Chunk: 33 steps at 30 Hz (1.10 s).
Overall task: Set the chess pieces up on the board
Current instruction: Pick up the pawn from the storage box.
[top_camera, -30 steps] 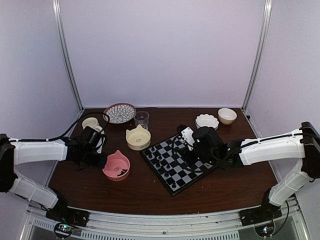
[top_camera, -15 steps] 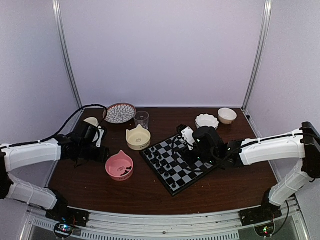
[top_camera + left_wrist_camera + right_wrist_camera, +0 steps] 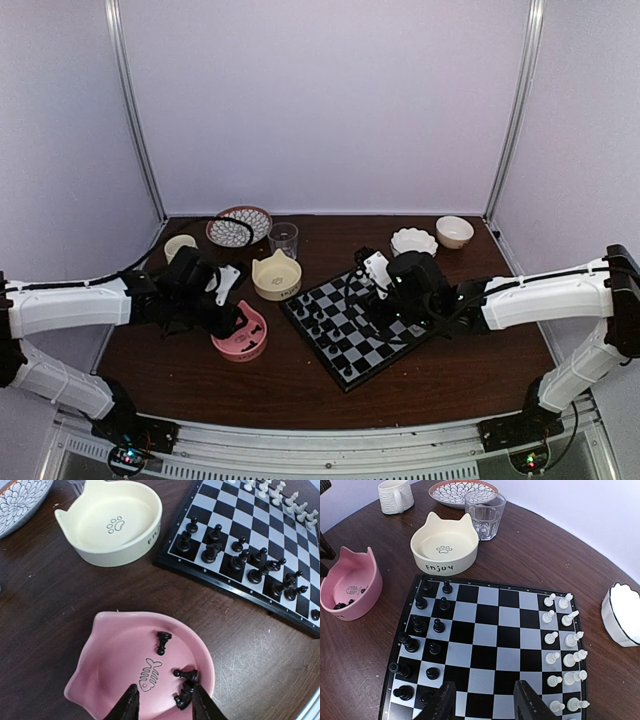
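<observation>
Left hand (image 3: 165,700) back over pink bowl (image 3: 110,650), fingers (image 3: 129,707) spread, chess pieces (image 3: 186,674) below them.

Dark table (image 3: 460,372), board (image 3: 352,330), bowls (image 3: 277,276), glass (image 3: 283,240)

the board (image 3: 235,512) partly off-frame (top, right)

I'm working in a lab test booth: plain white panel walls (image 3: 320,100) framed by aluminium posts (image 3: 135,110) enclose a dark wooden counter (image 3: 450,375). My left arm (image 3: 70,305) and right arm (image 3: 545,295) are bolted to a metal rail (image 3: 330,447).
</observation>
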Available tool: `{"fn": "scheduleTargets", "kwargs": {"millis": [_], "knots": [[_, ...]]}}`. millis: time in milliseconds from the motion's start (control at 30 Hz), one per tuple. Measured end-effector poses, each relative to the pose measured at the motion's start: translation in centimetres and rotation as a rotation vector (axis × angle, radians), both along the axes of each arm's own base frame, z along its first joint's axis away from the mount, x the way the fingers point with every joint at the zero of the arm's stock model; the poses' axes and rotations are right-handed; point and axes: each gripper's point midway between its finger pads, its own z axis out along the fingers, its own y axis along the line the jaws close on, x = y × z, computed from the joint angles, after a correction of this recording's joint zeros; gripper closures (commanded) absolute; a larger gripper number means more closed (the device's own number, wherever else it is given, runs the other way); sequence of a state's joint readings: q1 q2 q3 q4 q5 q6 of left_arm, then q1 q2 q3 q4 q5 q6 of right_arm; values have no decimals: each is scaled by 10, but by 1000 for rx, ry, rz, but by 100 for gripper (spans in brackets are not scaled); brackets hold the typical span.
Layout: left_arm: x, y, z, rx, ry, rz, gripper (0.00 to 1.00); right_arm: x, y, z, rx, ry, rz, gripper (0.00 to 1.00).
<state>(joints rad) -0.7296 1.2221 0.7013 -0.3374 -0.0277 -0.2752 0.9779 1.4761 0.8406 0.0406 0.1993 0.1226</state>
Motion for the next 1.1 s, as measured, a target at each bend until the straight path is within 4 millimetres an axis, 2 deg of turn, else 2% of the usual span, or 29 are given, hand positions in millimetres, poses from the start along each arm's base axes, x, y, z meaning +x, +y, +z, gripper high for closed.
{"fn": "scheduleTargets", "kwargs": {"millis": [267,600,833,900,1100], "knots": [[4,-17,-32,83,83,-46,63,0,0,0,-2,-2,2,58],[19,-6,-53,184,91,40,64,-1,-1,4,6,-7,2,58],[29,-9,-73,238,120,64,64,-1,-1,4,6,-7,2,58],[30,-10,-77,244,128,63,64,-1,-1,4,6,-7,2,58],[37,-12,-77,253,112,75,73,-1,-1,4,6,-7,2,58]]}}
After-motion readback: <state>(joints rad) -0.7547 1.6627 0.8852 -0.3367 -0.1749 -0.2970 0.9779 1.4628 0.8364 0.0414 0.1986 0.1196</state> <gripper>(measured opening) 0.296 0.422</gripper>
